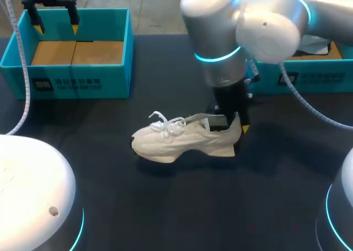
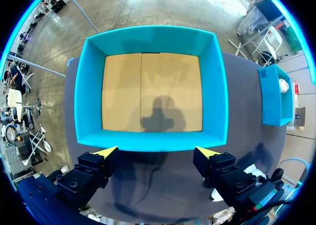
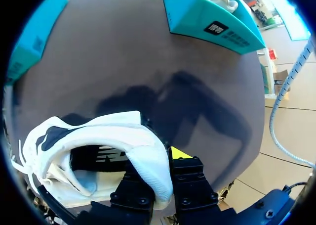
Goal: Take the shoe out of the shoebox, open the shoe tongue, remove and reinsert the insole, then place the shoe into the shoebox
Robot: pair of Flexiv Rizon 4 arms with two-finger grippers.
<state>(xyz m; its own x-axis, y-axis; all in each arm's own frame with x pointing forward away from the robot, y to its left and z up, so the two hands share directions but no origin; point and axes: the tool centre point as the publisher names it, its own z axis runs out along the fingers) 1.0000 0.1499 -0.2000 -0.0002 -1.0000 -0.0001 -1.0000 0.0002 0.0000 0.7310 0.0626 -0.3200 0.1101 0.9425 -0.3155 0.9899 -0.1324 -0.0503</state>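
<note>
Dark table, right gripper pinching white shoe, left gripper spread over shoebox

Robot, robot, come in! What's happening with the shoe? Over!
Left fingers open, above empty box. Right fingers shut on shoe heel. Shoe upright just above table, outside box. Nothing between shoe and box.

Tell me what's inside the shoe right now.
A dark insole lies in the shoe; the right gripper has one jaw inside the heel. The toe end is hidden under the upper.
</note>
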